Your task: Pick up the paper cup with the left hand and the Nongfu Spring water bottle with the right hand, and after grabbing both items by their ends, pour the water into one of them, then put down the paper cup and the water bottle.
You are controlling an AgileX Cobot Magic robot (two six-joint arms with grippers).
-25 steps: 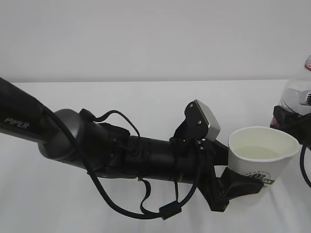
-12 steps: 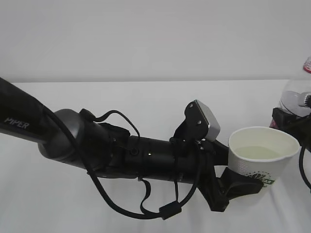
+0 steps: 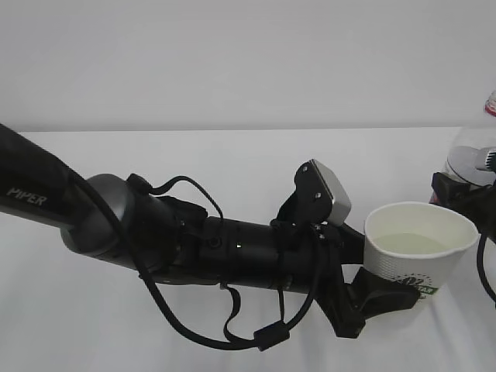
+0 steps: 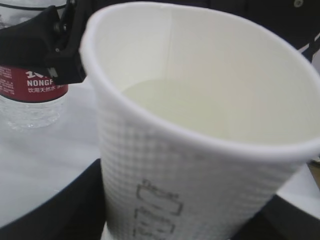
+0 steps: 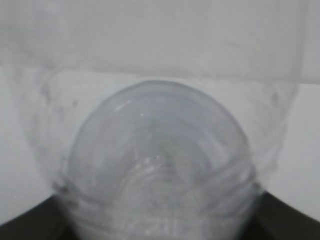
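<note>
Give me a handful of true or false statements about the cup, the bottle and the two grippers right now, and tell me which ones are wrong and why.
1. The paper cup has liquid in it. True.
2. The cup lies tipped on its side. False: it stands upright, mouth up, with the left hand clasping it near its base.
3. The Nongfu Spring water bottle stands upright on the table. True, as far as the left wrist view shows.
4. The bottle's label is blue. False: it is red with white lettering.
5. The right hand is at the far right edge of the exterior view, beside the bottle. True.
6. The bottle is tilted over the cup, pouring. False: no pouring is going on.
</note>
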